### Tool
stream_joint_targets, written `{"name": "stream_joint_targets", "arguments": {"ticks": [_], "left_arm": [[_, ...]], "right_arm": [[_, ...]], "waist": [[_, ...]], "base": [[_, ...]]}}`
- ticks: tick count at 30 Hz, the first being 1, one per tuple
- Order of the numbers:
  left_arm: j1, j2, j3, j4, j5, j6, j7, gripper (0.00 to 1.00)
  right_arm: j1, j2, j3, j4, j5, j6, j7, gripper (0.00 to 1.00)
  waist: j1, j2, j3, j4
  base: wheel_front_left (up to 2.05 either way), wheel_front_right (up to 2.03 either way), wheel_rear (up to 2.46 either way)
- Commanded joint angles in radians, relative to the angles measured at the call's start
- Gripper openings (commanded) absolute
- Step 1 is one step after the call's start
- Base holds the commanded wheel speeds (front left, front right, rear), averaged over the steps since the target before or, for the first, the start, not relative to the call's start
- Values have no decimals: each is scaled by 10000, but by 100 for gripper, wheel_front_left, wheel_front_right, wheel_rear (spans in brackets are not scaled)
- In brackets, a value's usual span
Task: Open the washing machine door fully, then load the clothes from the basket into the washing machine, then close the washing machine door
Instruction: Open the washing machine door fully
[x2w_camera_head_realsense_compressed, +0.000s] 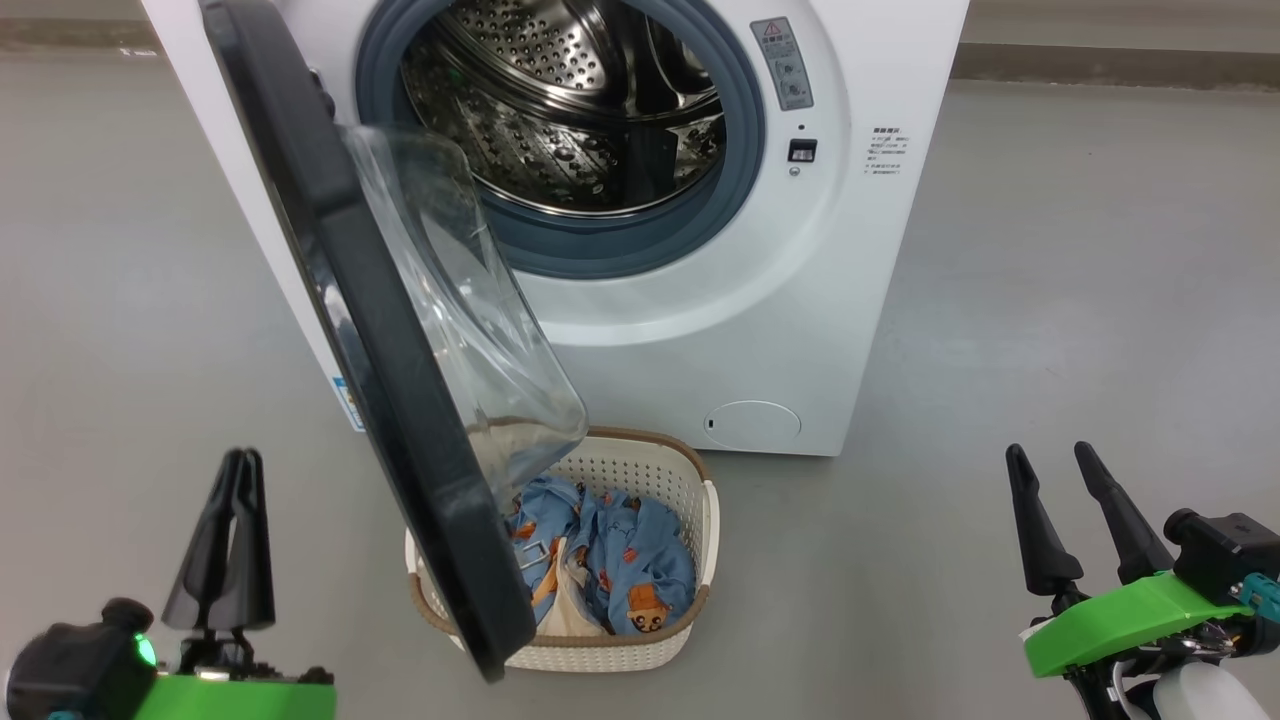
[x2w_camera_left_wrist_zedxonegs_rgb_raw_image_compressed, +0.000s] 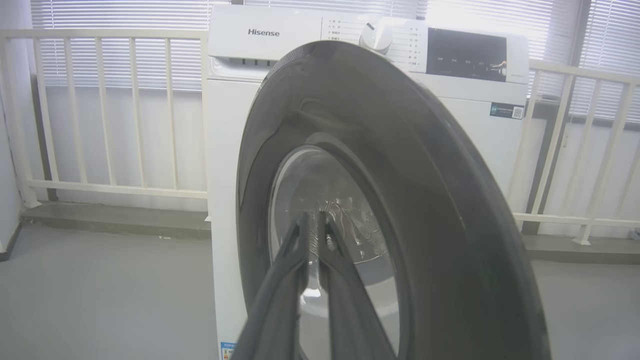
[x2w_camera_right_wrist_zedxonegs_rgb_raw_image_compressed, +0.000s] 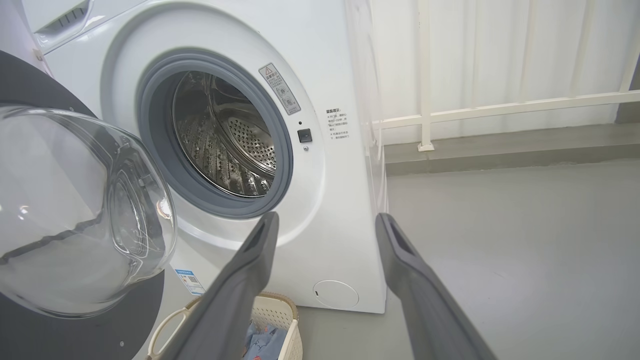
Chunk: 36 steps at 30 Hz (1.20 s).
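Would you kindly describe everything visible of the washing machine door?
The washing machine door is a large round glossy black disc with a clear domed glass window bulging from its inner face. Hinged at the left of the washing machine, it stands partly open, lower edge over the basket. Nothing visibly touches it.

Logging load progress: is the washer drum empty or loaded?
Empty, as far as visible: the drum shows bare perforated steel, and the clothes lie in the basket.
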Motion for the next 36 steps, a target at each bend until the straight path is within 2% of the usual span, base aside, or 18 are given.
{"name": "stream_joint_targets", "arguments": {"ticks": [1, 9, 19, 28, 36], "left_arm": [[-400, 131, 294, -760, 160, -70, -62, 0], [-291, 44, -360, -2436, 135, -246, -5, 0], [-178, 29, -2163, -3822, -66, -431, 606, 0], [-109, -31, -3496, -2552, -620, -484, 945, 0], [-260, 13, -3690, -1049, -914, -493, 883, 0]], "right_arm": [[-38, -130, 210, -200, -118, 75, -122, 100], [-57, -98, 264, -173, -107, 75, -122, 100], [-95, -21, 263, -306, -171, 75, -122, 100], [-142, 151, 287, -313, -201, 75, -122, 100], [-199, 192, 294, -253, -200, 75, -122, 100]], "waist": [[0, -1, -1, 1], [0, -1, 21, -47], [0, -1, 132, -183], [0, -1, 238, -354], [0, -1, 358, -588]], "base": [[0, 0, 0], [0, 0, 0], [0, 0, 0], [0, 0, 0], [0, 0, 0]]}}
